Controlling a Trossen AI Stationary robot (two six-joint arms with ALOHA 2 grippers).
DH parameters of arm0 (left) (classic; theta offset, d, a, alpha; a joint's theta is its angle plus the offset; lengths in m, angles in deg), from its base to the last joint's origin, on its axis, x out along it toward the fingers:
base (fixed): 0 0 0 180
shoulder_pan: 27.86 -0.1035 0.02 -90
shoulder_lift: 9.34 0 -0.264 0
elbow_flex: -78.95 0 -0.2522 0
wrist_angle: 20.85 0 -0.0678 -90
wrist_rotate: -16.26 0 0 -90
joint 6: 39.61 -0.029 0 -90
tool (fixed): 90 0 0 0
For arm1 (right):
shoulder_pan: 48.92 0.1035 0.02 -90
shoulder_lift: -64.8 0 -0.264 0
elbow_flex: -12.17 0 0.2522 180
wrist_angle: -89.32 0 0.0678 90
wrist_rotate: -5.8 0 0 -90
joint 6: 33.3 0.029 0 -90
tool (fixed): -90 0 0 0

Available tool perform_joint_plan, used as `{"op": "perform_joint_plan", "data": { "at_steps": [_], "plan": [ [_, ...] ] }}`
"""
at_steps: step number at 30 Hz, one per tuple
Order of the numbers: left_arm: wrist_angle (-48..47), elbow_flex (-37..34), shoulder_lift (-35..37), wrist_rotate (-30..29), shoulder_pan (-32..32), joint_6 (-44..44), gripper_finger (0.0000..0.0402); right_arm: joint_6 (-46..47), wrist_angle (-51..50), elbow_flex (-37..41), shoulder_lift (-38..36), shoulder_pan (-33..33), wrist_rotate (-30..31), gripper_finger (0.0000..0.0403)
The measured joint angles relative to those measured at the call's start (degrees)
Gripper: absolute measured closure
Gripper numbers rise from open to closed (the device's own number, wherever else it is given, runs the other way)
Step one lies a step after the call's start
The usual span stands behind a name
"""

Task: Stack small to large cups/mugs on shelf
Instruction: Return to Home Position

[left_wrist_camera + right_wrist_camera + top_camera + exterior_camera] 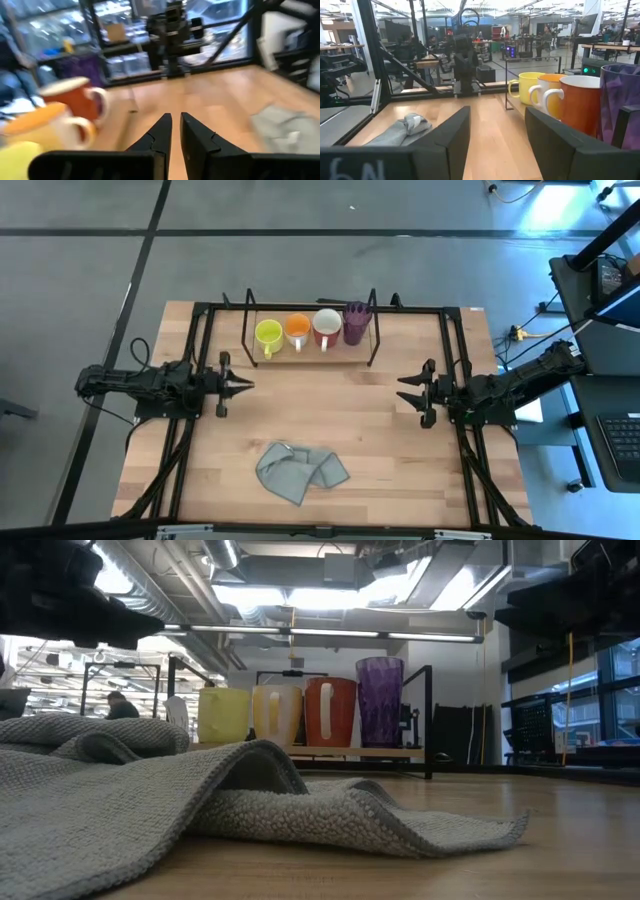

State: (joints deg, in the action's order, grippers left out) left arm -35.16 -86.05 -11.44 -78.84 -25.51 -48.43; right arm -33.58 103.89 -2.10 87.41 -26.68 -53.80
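Seen from above, a low black wire-frame shelf with a light wooden base (310,352) stands at the middle of the far side of a pale wooden counter (350,420). On it, in a close row from left to right, are a yellow-green mug (268,334), an orange mug (297,329), a red mug with a white inside (327,326) and a taller translucent purple tumbler (356,322). The left arm (150,387) lies low at the counter's left side and the right arm (510,385) at its right side, both well apart from the shelf. A crumpled grey cloth (300,472) lies near the front edge. From counter height, beyond the cloth's folds, the four cups stand upright side by side, the tumbler tallest. The left wrist view shows the left arm's jaws nearly closed, a thin slit between them, holding nothing. The right wrist view shows the right arm's jaws partly open and empty, with the row of cups beyond them. Nothing looks left to place, so the step in hand seems to be the return to rest. The next move probably calls only for settling both arms clear of the shelf, with no grasp.
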Motion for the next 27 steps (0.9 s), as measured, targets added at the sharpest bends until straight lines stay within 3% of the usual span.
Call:
{"op": "perform_joint_plan", "data": {
  "at_steps": [5,27],
  "plan": [
    [0.30,0.08,0.03,-4.24,0.02,-5.02,0.0369,0.01,0.00,-0.02,0.00,0.00,0.00,0.0214],
    [0.26,0.11,0.02,-4.27,0.02,-5.16,0.0369,0.01,0.02,-0.04,0.00,0.02,0.00,0.0215]
  ]
}}
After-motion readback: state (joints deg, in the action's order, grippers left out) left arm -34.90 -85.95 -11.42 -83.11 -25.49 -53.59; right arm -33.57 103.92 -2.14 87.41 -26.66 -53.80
